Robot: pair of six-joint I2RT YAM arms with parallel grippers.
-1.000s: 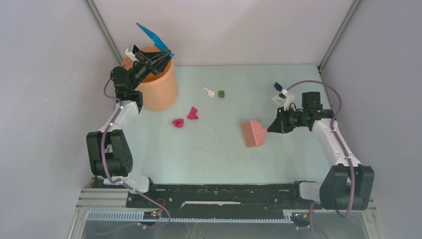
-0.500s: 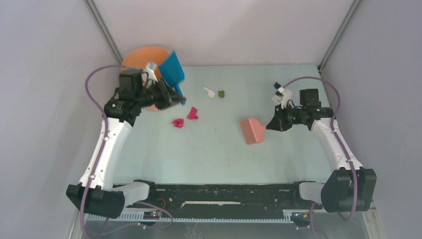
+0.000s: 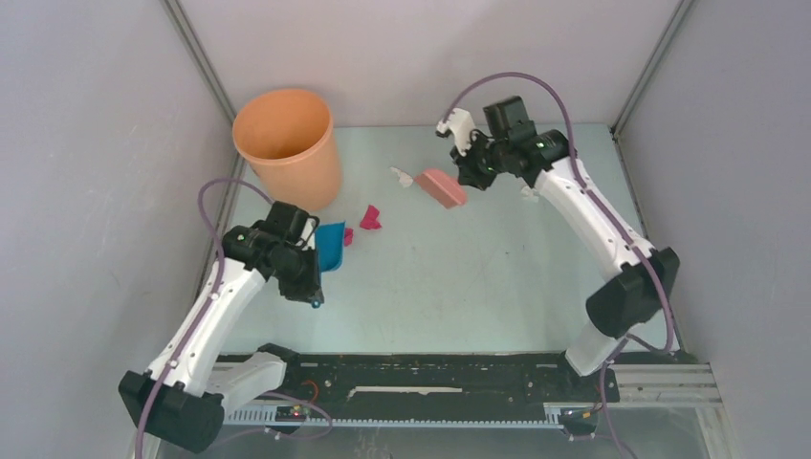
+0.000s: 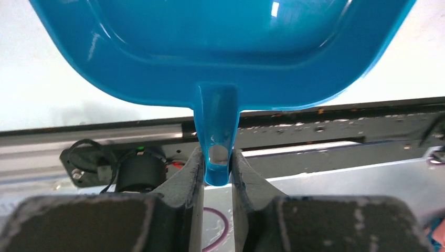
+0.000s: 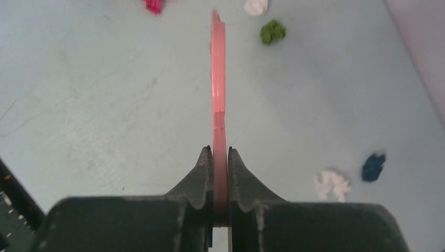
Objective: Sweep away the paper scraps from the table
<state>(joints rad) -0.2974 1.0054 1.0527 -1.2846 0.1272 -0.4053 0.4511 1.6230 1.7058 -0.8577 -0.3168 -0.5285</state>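
Note:
My left gripper (image 3: 314,263) (image 4: 217,157) is shut on the handle of the blue dustpan (image 3: 332,245) (image 4: 220,47), which is low over the table (image 3: 459,277) at the left. Two magenta paper scraps (image 3: 369,217) lie just beyond the pan's right side. My right gripper (image 3: 467,177) (image 5: 220,155) is shut on the pink brush (image 3: 442,186) (image 5: 218,79) at the back. A white scrap (image 3: 402,177) (image 5: 255,6) and an olive green one (image 5: 272,31) lie by the brush head. Another white scrap (image 5: 332,184) and a dark blue scrap (image 5: 373,166) lie to its right.
An orange bucket (image 3: 287,143) stands upright at the back left corner, just behind the left arm. Grey walls close in the table on three sides. The black rail (image 3: 430,368) with the arm bases runs along the near edge.
My left arm swung the dustpan from over the bucket down to the table beside the magenta scraps. My right arm carried the brush from mid-table to the back, next to the white and green scraps.

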